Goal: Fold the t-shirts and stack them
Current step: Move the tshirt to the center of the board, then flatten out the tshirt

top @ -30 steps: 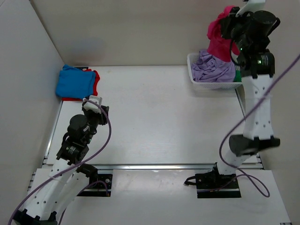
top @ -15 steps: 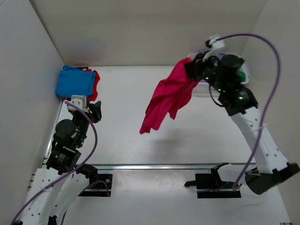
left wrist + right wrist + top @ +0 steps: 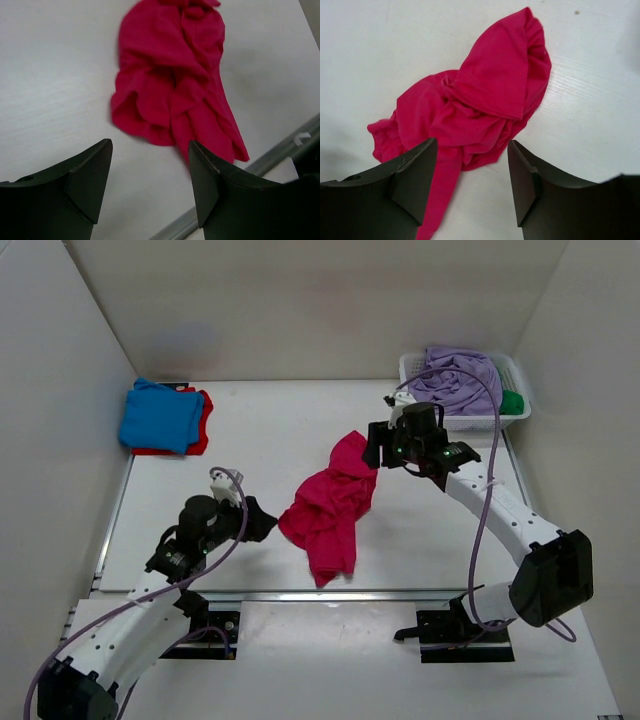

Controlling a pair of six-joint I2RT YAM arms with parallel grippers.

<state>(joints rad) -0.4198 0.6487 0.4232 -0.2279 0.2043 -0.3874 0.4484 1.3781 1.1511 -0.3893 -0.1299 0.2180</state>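
Lying crumpled mid-worktop (image 3: 260,440), the crimson-pink t-shirt (image 3: 328,510) looked limp and light, best pinched at a hem corner, I judged. The left pincer (image 3: 258,522) and right pincer (image 3: 376,454) gaped wide and empty on either side of it. I counted five shirts: that one, a blue t-shirt (image 3: 158,418) stacked on a red t-shirt (image 3: 201,426) far left, and a lavender t-shirt (image 3: 455,382) and green t-shirt (image 3: 512,402) in the basket (image 3: 412,375).

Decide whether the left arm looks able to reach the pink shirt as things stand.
Probably yes. The left arm points its open jaws at the pink shirt, which lies crumpled on the table just ahead. Nothing stands between them.
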